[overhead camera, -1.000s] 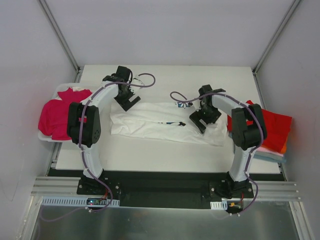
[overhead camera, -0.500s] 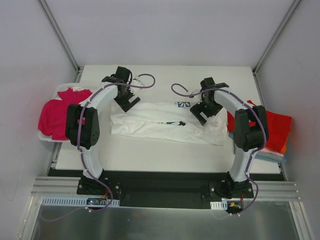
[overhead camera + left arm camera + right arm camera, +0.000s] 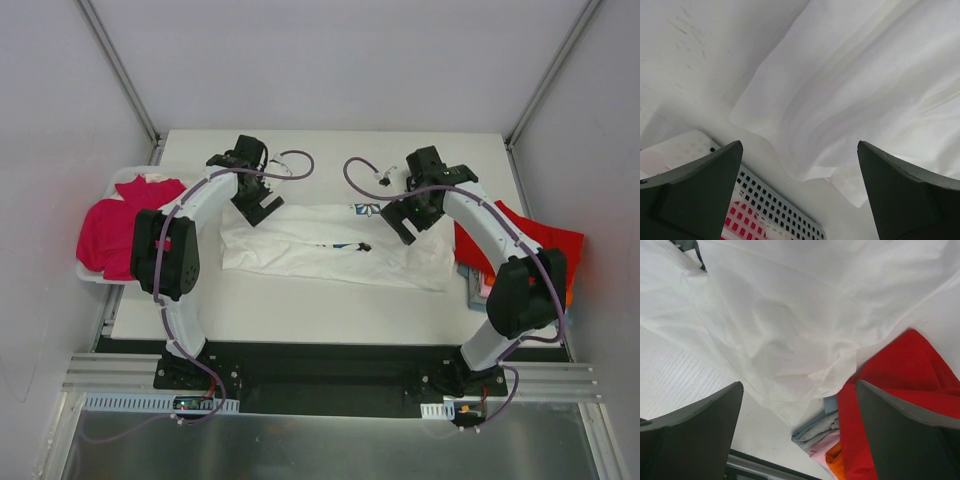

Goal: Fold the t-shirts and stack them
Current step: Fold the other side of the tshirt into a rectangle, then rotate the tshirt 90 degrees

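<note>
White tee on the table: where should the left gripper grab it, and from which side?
Probably the white tee at its left-end corner, approached from above and from the bare table on the left. The tee lies flat in a long band, so its middle offers little to pinch. At that corner the layered edge ends free on the table, below the open left gripper.

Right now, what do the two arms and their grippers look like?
The left arm and right arm match: white links, black joint housings, black bases. A purple cable runs along each and loops free near the wrist. The left gripper and right gripper are black; the wrist views show dark, wedge-shaped fingers.
</note>
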